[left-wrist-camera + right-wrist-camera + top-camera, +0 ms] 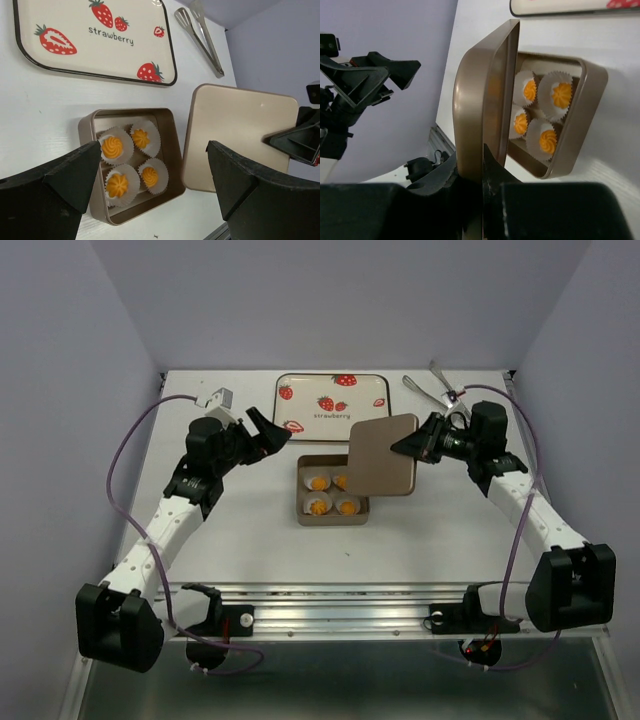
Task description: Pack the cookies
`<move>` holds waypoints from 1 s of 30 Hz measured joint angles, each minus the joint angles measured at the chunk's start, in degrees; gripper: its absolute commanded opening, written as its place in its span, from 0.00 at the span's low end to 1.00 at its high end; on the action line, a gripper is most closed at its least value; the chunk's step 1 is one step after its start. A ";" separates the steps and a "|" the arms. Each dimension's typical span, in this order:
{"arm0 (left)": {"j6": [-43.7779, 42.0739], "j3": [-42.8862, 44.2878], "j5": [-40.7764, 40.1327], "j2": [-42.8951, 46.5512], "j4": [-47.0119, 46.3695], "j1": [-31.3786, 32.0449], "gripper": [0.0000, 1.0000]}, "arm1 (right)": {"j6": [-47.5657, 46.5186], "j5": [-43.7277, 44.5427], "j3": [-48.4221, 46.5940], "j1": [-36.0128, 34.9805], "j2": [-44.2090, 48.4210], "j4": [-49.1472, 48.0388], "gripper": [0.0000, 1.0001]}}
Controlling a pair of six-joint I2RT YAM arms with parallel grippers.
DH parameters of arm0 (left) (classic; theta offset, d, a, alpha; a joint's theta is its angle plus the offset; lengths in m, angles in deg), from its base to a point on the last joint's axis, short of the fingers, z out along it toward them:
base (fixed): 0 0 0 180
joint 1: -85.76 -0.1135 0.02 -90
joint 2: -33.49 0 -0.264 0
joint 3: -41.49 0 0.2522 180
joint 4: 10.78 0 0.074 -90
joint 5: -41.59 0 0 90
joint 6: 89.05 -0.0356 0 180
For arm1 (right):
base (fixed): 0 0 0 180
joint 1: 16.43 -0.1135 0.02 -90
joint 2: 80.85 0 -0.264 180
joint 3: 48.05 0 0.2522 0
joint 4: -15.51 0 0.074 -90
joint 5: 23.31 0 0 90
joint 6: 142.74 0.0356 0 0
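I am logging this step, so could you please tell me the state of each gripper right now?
Left gripper: open, holding nothing.
Right gripper: shut on the flat golden rectangular metal lid.

Four small orange-yellow cookies (112, 146) with swirled tops sit upright, each in its own white paper cup (128, 150). They are packed two by two, cups touching, inside the open gold tin (125, 114).

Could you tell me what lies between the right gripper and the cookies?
The gold lid, held by the right gripper, hangs tilted between it and the cookies; the top view shows this.
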 measured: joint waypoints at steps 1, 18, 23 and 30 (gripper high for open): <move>0.00 -0.81 0.22 -0.24 -0.70 0.00 0.99 | 1.44 -0.70 2.19 0.44 0.28 -0.57 0.01; 1.05 -6.27 4.90 -9.16 -10.21 0.02 0.99 | 11.54 -5.51 22.58 4.17 3.30 -17.79 0.01; 1.11 -7.54 5.46 -10.19 -11.74 0.04 0.99 | 14.12 -7.32 27.30 5.88 2.99 -25.79 0.04; 1.38 -9.20 5.73 -10.56 -13.33 0.07 0.99 | 16.20 -9.07 30.84 6.86 -0.28 -33.24 0.12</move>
